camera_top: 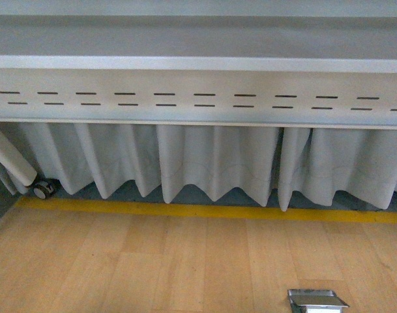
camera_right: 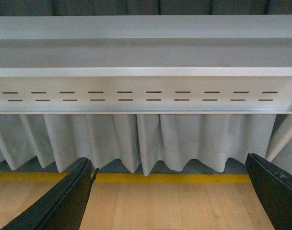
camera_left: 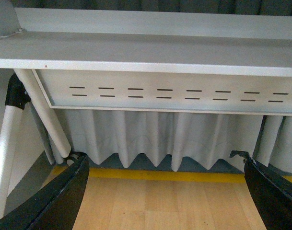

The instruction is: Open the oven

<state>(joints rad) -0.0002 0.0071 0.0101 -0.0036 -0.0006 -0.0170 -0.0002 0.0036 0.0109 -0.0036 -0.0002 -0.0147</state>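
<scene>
The oven is out of view in every frame. My left gripper [camera_left: 167,191] is open, its black fingers [camera_left: 59,201] spread wide with only wooden floor between them. My right gripper [camera_right: 169,191] is open as well, its black fingers [camera_right: 64,201] far apart over the same floor, holding nothing. Neither gripper shows in the front view. All three views face the underside of a grey table.
A grey table [camera_top: 198,62] with a slotted metal panel [camera_top: 198,99] fills the upper part. White pleated curtain [camera_top: 211,163] hangs below it, above a yellow floor line [camera_top: 205,210]. A table leg with caster [camera_top: 43,189] stands left. A metal floor box [camera_top: 315,301] sits on the wooden floor.
</scene>
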